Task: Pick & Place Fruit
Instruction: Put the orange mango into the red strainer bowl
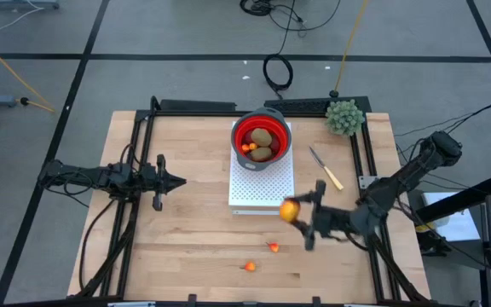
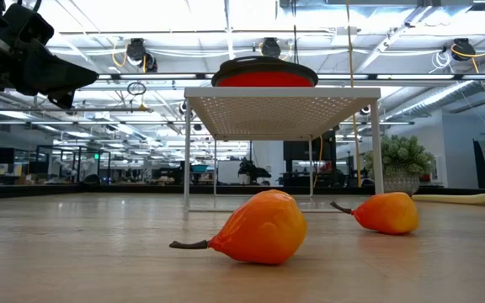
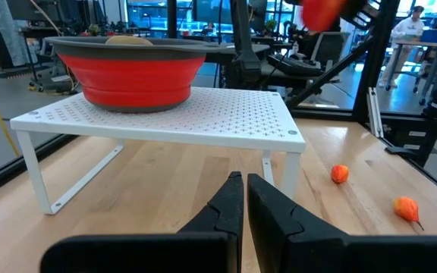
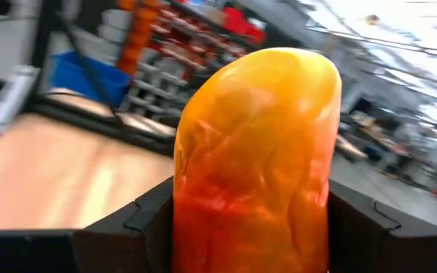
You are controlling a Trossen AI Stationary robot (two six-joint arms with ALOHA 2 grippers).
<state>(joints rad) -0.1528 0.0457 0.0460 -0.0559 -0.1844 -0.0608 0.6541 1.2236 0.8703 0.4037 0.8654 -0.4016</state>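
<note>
Right gripper (image 1: 301, 220), low and right of centre in the high view, clamps the orange-red fruit (image 1: 289, 210) just off the white rack's (image 1: 262, 198) corner, and that smooth rounded skin could squirt free before reaching the red bowl (image 1: 262, 137); left gripper (image 1: 177, 180) waits clenched, mid-left.

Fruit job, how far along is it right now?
Done: the red bowl on the white rack already holds two brown-green ovals and small orange pieces. In hand: the right gripper holds an orange-red fruit beside the rack. Left: two small orange fruits on the table. The left gripper waits shut.
</note>
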